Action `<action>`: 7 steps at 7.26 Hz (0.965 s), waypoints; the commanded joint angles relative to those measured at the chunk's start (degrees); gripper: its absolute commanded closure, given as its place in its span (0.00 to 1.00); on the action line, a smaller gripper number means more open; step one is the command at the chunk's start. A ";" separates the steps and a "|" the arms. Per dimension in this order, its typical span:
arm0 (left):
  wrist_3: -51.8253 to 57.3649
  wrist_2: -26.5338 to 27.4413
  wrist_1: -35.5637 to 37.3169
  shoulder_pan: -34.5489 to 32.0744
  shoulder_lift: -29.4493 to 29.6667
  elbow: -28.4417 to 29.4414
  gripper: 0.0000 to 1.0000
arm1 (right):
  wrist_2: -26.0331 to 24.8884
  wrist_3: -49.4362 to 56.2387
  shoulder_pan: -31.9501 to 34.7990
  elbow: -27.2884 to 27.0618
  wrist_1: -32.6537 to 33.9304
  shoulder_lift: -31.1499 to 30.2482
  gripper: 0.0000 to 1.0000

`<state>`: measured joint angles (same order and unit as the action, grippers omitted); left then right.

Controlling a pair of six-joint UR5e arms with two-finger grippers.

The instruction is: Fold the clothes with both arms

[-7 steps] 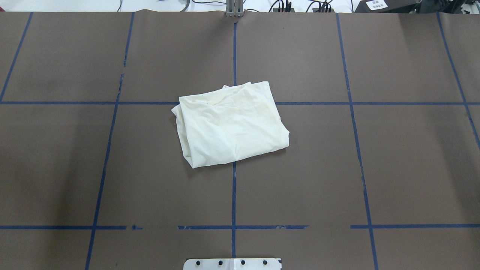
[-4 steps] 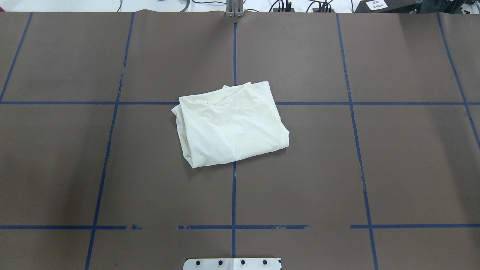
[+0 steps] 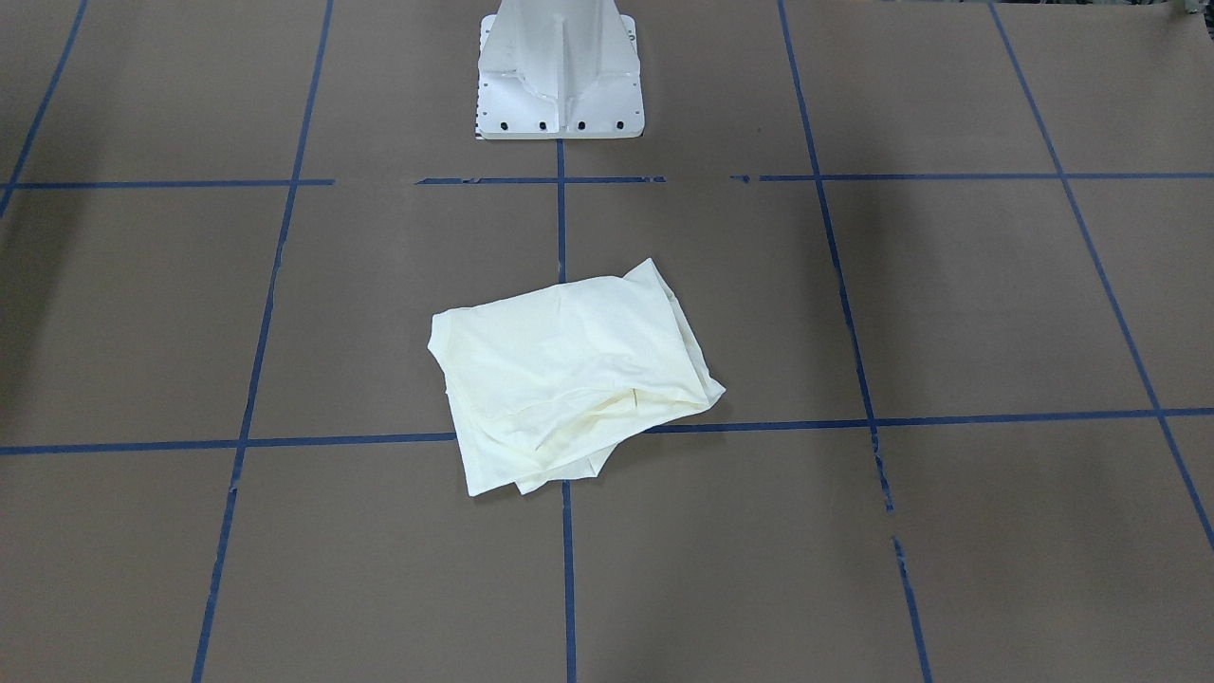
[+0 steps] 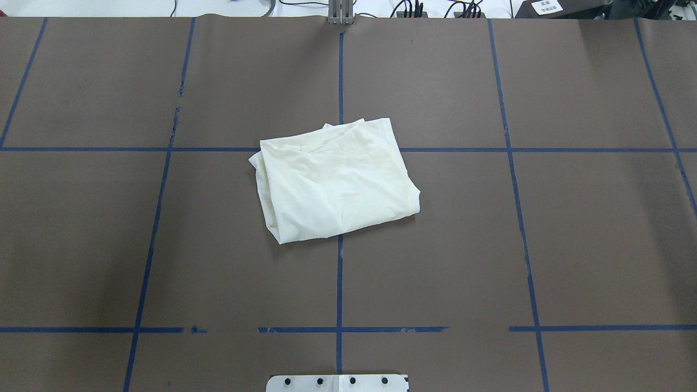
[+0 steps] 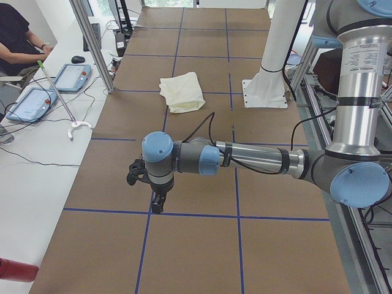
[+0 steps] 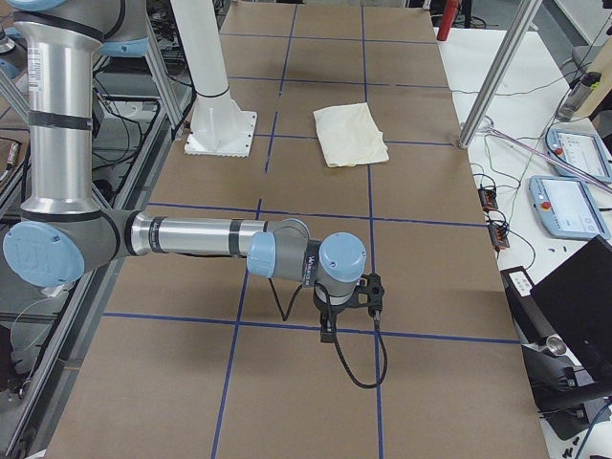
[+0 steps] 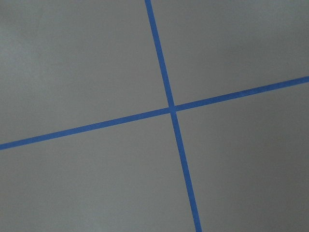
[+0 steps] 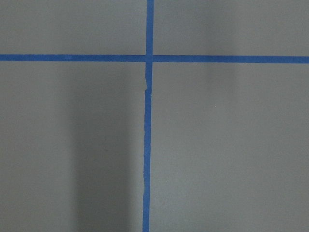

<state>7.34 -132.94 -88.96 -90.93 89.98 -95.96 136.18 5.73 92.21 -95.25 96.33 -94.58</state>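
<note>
Two claws, the left claw [image 5: 157, 199] and the right claw [image 6: 328, 323], hung over the bench [image 4: 490, 245] well apart from the folded cream T-shirt [image 4: 335, 182] at its middle, folding seemingly finished; whether either stood wide or narrow could not be told.

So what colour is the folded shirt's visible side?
Plain cream; the shirt shows best in the overhead exterior view.
</note>
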 commanded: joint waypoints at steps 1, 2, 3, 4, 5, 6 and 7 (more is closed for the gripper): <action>-1.01 -1.96 -0.07 -0.04 -0.15 0.42 0.00 | 0.06 0.07 0.43 0.94 0.00 -1.04 0.00; -3.10 -2.15 -0.16 -0.04 -0.16 0.33 0.00 | 0.14 0.16 0.51 1.38 0.00 -1.13 0.00; -6.69 -1.97 -2.16 0.31 -0.16 0.25 0.00 | 0.06 0.07 0.60 1.39 0.00 -1.22 0.00; -8.99 -1.62 -4.09 1.01 -0.16 0.51 0.00 | 0.06 0.07 0.60 1.47 0.00 -1.22 0.00; -9.36 -1.45 -4.29 2.32 -0.16 1.20 0.00 | 0.06 0.07 0.60 1.65 0.00 -1.31 0.00; -9.28 -1.27 -5.51 2.86 -0.16 2.95 0.00 | 0.06 0.16 0.78 1.65 -0.09 -1.66 0.00; -9.28 -1.27 -7.08 2.95 -0.16 3.93 0.00 | -0.03 0.16 0.87 1.65 -0.09 -1.75 0.00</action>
<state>-1.75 -134.31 -94.26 -88.43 89.82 -93.49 136.21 5.86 92.94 -93.65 96.27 -96.12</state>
